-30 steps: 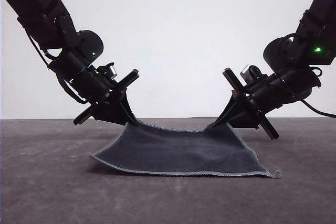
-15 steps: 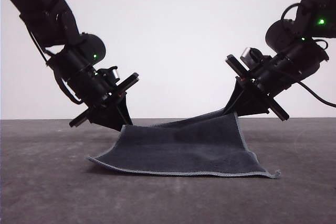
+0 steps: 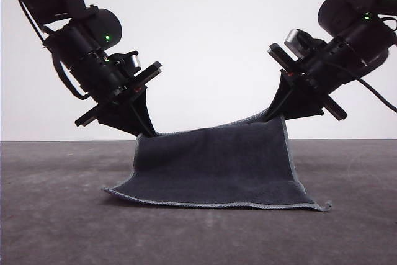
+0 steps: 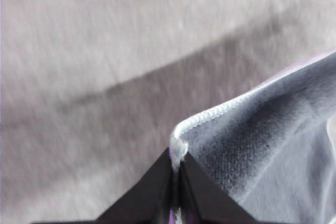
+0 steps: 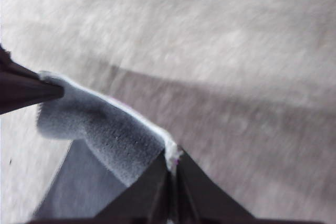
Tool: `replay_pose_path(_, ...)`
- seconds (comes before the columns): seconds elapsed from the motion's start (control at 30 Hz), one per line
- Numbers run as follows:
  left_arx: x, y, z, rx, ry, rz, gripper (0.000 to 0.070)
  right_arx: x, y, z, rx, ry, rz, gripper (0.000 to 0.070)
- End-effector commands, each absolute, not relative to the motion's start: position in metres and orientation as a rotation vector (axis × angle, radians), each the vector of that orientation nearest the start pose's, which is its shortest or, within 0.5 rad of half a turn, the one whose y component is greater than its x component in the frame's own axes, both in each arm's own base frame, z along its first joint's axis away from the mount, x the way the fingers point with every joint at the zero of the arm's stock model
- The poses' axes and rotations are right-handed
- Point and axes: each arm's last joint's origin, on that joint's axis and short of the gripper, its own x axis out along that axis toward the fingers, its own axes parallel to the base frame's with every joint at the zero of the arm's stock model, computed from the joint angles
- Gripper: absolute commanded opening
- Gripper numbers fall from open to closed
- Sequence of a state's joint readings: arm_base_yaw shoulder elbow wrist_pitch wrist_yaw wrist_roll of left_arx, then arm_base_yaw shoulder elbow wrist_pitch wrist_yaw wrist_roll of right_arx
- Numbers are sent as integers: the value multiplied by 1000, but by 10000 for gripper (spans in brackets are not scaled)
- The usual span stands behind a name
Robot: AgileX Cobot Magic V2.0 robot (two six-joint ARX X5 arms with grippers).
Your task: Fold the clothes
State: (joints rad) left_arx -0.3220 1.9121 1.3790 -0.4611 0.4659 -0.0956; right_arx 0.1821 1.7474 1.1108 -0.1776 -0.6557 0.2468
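Front view: both arms pinch the far corners of the cloth, left gripper and right gripper clamped shut on the stitched edge, back half raised, front edge lying on the table. Soft, light, floppy; sags between grips. Corners look best to hold.

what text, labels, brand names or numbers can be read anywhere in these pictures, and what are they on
None: no readable word, label, brand or number.
Cloth: plain dark grey with light stitched edging, no tag or print in view.
Left pincer and right pincer: black, unmarked; each is shut on a far corner of the cloth.
Arms: small green and blue lights, not characters.
Table and the white wall: bare of writing.
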Motion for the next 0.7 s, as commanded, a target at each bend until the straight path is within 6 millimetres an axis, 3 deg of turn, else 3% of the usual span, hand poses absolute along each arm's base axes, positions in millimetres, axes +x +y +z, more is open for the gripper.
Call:
replay_pose_path(0.0,372,-142,205,-138,1013,-690,3,347,84,197,399,903,699,0)
replay_pose_path(0.53,299,-132,183,-159,1024,-705,3,271,84,163,382,937,739,2)
replay_pose_path(0.63,292,-133,177,-174,1059,-713,28,262,86,161,378,950,746,78)
replay_pose_path(0.67,289,-134,177,-179,1072,-724,93,259,86,161,378,955,745,124)
